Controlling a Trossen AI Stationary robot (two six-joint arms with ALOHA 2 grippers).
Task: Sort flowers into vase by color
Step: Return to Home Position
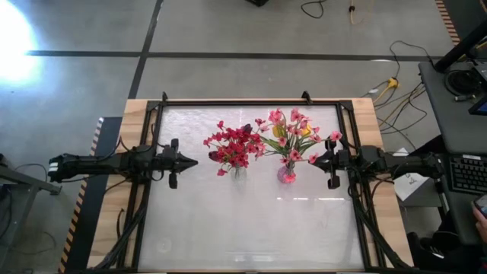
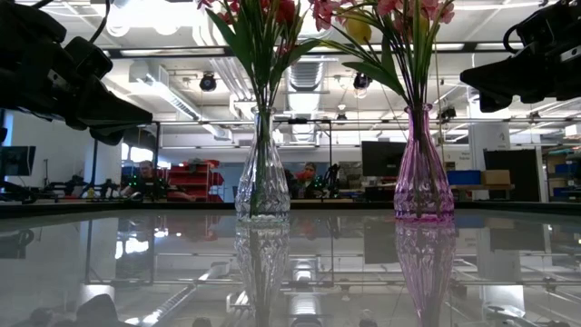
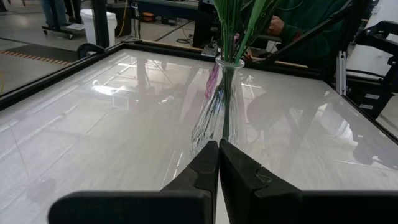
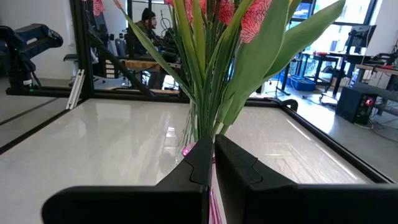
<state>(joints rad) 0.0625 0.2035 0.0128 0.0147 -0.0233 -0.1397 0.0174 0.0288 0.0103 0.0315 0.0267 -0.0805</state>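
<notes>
While both claws (image 1: 193, 160) (image 1: 314, 160) closed, flowers (image 1: 234, 144) seemingly colour-sorted

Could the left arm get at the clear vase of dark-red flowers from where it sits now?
Probably yes: the left claw, shut, points at the clear vase with only bare table between them; the pink vase stands beyond it.

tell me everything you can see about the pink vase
The pink vase is see-through tinted glass by its look, ribbed, with a slim neck widening to a rounded base. It stands upright on the glossy table, right of the clear vase, holding green stems topped with pink and yellow flowers. The right gripper sits close beside it, not touching.
</notes>
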